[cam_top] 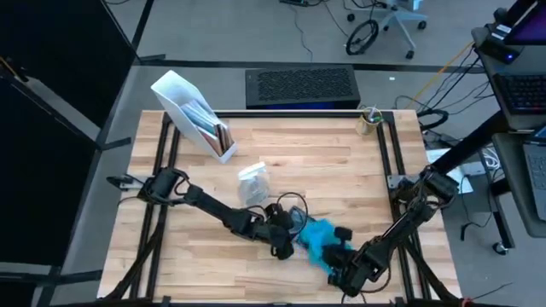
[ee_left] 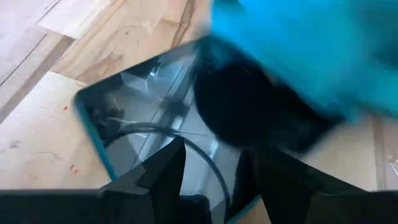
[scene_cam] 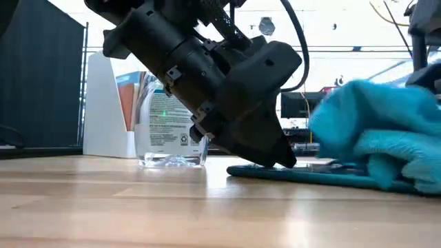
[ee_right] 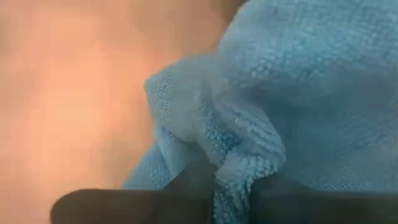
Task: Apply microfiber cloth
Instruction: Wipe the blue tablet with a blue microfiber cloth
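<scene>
While bunched, microfiber cloth [cam_top: 321, 238] in R gripper [cam_top: 339, 256].

We see the microfiber cloth [cam_top: 320, 239], soft, bright blue and bunched up, lying on the dark tablet [ee_left: 143, 118].

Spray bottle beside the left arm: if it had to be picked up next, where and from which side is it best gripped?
Probably around the clear body of the spray bottle, which stands upright on the table. Coming level from the open far side, toward the white file holder, looks safest: the left gripper and microfiber cloth crowd the near side.
</scene>
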Controlling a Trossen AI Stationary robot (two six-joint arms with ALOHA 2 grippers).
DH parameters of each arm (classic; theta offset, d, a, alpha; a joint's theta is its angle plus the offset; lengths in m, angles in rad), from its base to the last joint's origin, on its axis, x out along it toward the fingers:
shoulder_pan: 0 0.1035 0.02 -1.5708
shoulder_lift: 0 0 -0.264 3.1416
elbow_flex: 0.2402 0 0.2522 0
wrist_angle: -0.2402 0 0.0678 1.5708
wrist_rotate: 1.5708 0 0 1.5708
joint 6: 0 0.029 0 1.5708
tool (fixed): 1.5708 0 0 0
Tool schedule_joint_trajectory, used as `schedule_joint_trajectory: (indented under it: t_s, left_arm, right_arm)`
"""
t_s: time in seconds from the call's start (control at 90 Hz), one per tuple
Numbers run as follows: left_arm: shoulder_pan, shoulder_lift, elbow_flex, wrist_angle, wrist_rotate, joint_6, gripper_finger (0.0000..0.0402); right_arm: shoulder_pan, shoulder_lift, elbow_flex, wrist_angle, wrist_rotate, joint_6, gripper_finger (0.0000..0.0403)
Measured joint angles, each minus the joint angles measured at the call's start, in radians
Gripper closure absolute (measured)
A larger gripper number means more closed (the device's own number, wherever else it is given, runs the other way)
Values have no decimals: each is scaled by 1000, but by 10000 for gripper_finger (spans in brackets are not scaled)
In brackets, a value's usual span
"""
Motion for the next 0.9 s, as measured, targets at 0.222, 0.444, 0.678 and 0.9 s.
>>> schedule_joint_trajectory:
  t_s: [0.222, 0.444, 0.678, 0.9]
  left_arm:
    - [-1, 0, 0, 0, 3, -1, 227]
    - [0, 0, 0, 2, 6, -1, 226]
    - [-1, 0, 0, 3, 7, -2, 226]
    - [-1, 0, 1, -4, 8, -21, 226]
  right_arm:
    - [0, -135, 2, -96, 59, 42, 399]
    - [-64, -171, 5, -73, 225, -10, 399]
    - [-164, -25, 5, 11, 87, -113, 399]
    - [-115, 20, 11, -92, 21, 1, 399]
